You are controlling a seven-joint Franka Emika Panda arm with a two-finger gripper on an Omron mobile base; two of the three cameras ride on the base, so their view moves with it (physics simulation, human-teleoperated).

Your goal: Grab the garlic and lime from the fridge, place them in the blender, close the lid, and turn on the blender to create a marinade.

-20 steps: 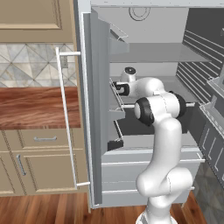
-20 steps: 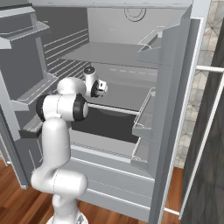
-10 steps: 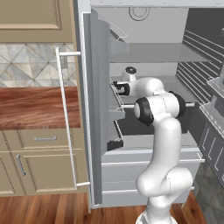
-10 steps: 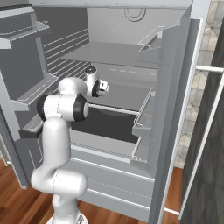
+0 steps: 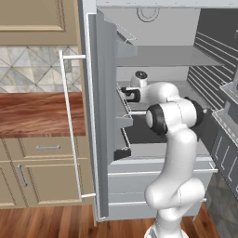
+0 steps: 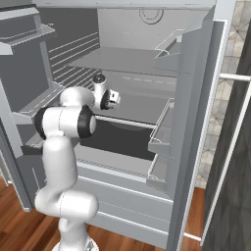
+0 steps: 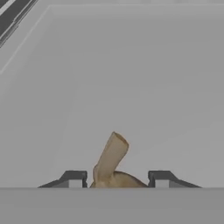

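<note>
Fridge (image 5: 153, 60) stands open, both doors swung wide, grey interior and wire shelves exposed. Left door's long pale bar handle (image 5: 69, 125) beside beige cabinets (image 5: 32, 167) and wood counter (image 5: 39, 114). White arm (image 5: 174, 153) reaches into middle shelf area. Gripper (image 7: 117, 180) low over grey shelf floor, fingers (image 7: 73, 178) narrowed on either side of garlic (image 7: 111, 164), tan bulb with stem sticking up between them; actual contact cannot tell.

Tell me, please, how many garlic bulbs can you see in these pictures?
1. The garlic sits between the gripper fingertips in the hand view, its tan stem pointing up, on the grey fridge shelf. Others may be hidden behind the arm.
</note>
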